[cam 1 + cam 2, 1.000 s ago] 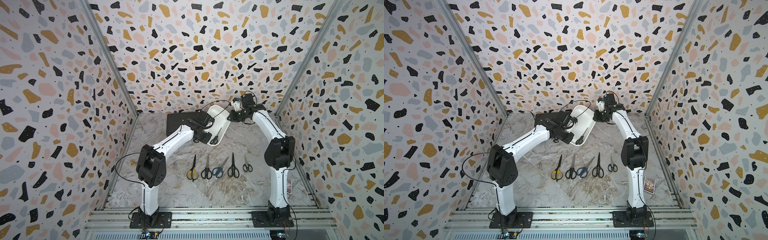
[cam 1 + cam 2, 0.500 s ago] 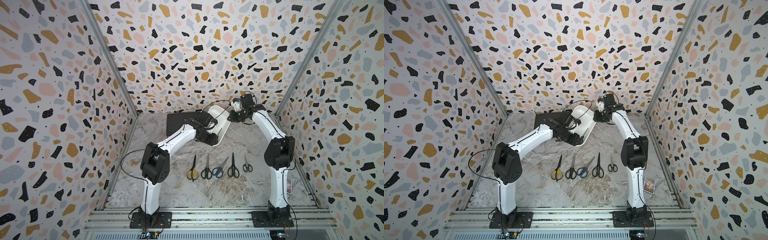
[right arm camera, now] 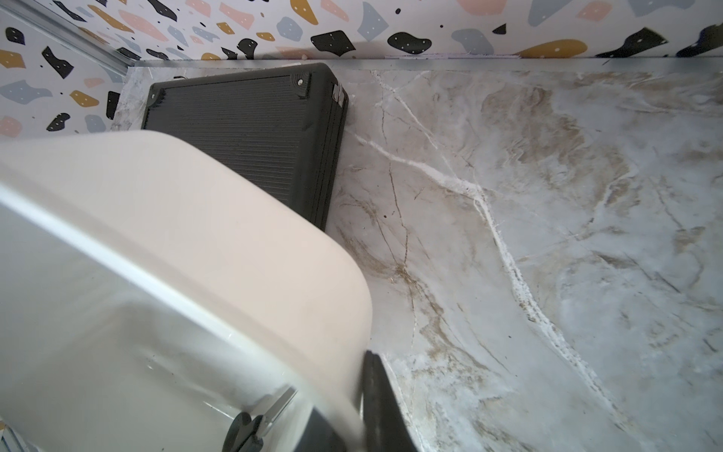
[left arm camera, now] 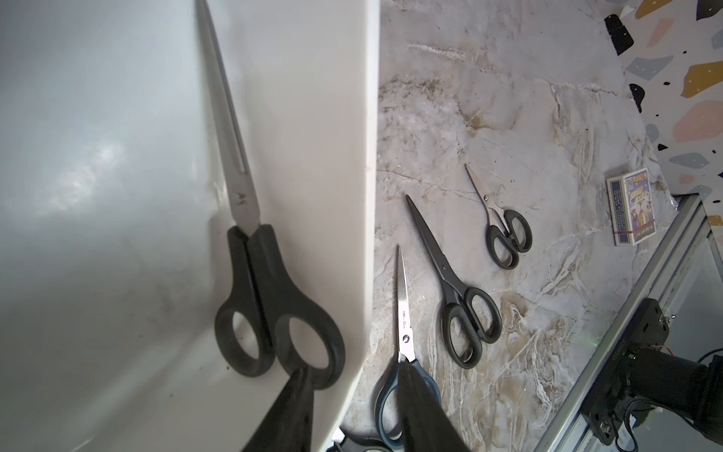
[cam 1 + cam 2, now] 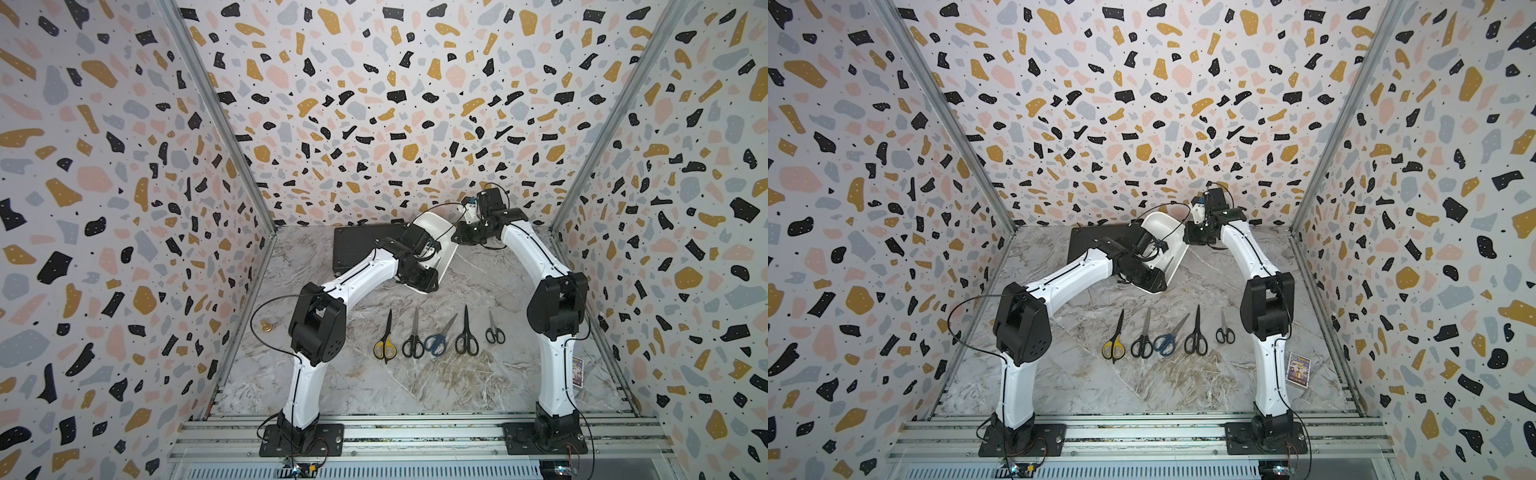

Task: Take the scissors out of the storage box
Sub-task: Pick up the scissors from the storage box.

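"Where's the left gripper?"
"Its fingers stand apart astride the storage box wall, one tip at the handle loop of the black-handled scissors lying inside the box."
"And the right gripper?"
"Pinched on the box rim, holding it tilted. A row of five scissors lies outside the box, on the robot's side."

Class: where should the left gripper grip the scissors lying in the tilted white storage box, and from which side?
Grip the scissors at the narrow black neck behind the pivot: thicker than the flat blades; one pinch holds both halves. They lie along the storage box wall, so the left gripper should probably enter through the open top, from the inner side.
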Action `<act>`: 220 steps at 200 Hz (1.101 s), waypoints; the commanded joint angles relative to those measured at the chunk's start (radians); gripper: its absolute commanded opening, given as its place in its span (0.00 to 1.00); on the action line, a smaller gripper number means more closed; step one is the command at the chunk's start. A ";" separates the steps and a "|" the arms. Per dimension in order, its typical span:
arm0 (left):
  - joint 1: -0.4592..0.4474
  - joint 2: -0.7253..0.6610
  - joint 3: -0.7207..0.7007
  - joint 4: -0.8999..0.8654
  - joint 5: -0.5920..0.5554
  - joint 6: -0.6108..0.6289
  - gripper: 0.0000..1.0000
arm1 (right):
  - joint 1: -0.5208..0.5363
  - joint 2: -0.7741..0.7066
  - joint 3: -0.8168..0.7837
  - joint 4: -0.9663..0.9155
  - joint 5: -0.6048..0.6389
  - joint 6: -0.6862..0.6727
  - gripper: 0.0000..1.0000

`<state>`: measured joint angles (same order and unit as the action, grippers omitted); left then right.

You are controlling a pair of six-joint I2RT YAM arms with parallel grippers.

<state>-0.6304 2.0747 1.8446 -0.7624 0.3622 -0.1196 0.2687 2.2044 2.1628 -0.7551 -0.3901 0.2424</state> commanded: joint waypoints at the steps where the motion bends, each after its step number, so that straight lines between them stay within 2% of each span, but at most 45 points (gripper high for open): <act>1: -0.006 0.022 0.023 0.008 0.017 0.012 0.39 | 0.004 -0.040 0.021 -0.007 -0.026 0.007 0.00; 27: -0.011 0.031 0.020 0.013 0.014 0.020 0.38 | 0.007 -0.042 0.029 -0.007 -0.049 0.017 0.00; 47: -0.014 0.041 0.024 0.005 0.011 0.022 0.31 | 0.007 -0.046 0.032 -0.007 -0.051 0.018 0.00; 91: -0.031 0.042 0.016 -0.001 0.010 0.040 0.26 | 0.008 -0.033 0.052 0.004 -0.083 0.048 0.00; 137: -0.040 0.035 0.018 -0.006 0.015 0.047 0.06 | 0.009 -0.022 0.052 0.004 -0.085 0.052 0.00; 162: -0.040 0.026 0.017 -0.009 0.009 0.044 0.01 | 0.007 -0.020 0.047 -0.002 -0.076 0.044 0.00; 220: -0.040 -0.055 0.077 -0.035 -0.155 0.050 0.00 | -0.008 0.013 0.017 -0.009 -0.028 0.033 0.00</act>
<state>-0.6609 2.1010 1.8668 -0.7712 0.2909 -0.0860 0.2710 2.2135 2.1628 -0.7662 -0.4080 0.2443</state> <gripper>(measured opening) 0.073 0.105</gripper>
